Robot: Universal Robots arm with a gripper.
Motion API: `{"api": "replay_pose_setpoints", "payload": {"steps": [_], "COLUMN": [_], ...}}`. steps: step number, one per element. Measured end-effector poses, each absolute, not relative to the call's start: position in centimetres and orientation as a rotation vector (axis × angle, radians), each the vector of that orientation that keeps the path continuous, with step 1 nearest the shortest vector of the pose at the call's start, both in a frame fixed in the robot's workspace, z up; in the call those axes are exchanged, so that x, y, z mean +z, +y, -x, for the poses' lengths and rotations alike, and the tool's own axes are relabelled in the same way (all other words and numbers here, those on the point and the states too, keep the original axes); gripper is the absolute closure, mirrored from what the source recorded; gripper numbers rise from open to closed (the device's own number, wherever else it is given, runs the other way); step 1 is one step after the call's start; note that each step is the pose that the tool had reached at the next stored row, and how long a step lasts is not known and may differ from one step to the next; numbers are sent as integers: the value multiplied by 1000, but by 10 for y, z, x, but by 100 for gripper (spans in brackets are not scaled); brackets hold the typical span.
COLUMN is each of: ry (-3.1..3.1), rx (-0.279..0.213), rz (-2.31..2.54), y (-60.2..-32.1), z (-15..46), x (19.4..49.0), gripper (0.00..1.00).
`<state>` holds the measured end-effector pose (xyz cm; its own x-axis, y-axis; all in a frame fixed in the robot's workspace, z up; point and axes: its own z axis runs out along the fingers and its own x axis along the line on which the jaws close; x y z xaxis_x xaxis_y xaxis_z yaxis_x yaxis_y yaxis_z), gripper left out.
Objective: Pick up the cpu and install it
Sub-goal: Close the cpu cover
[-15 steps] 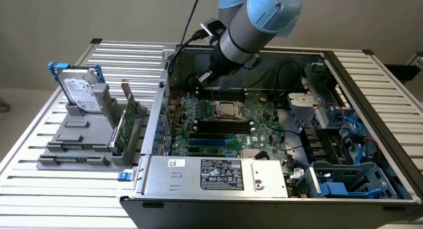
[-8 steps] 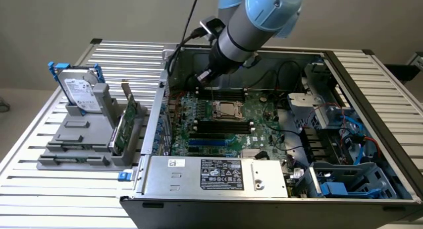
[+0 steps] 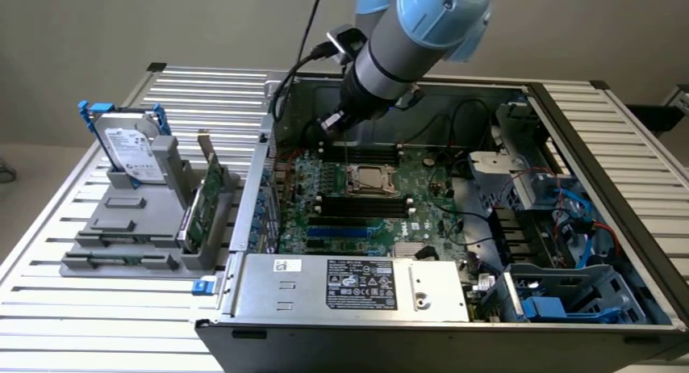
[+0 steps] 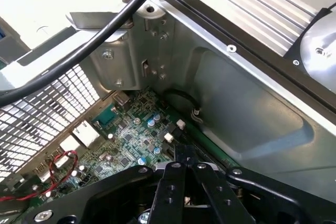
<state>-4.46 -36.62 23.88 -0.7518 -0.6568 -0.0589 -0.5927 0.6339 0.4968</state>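
Now we find the gripper [image 3: 332, 123] low inside the computer case [image 3: 603, 147], fingers [image 4: 169, 187] pressed together, empty; the cpu [image 3: 369, 179] lies in the motherboard socket nearby.

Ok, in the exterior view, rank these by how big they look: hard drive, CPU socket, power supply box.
1. power supply box, clearly largest, though it seems nearest the camera
2. hard drive
3. CPU socket

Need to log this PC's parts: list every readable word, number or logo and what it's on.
Only "DELL" reads clearly, in white on the motherboard in the exterior view.
Black label on the power supply: white print, too small to read.
White sticker beside it: too small.
Hard drive label: too small.
Motherboard in the wrist view: no legible markings.
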Motion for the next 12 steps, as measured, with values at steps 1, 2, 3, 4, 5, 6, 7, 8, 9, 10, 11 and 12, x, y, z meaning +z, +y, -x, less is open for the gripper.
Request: {"api": "replay_pose_setpoints", "payload": {"steps": [1,2,3,4,5,6,7,8,9,10,11,12], "ry": [-2729,-2735,-2742,-2748,-2754,-2760,-2766,-2772,-2778,-2783,-2789,-2794], "rx": [-757,-755,-754,-753,-752,-750,-749,-747,-745,-742,-739,-735], "rz": [-1035,-1024,-1013,-1002,-990,-979,-969,-958,-946,-935,-924,-914], "y": [-366,-366,-366,-366,-366,-366,-366,-366,-366,-366,-366,-366], "z": [45,45,45,45,45,45,45,45,45,45,45,45], "x": [239,239,239,239,239,239,240,240,240,240,240,240], "gripper": [89,89,89,89,89,89,89,89,89,89,89,89]}}
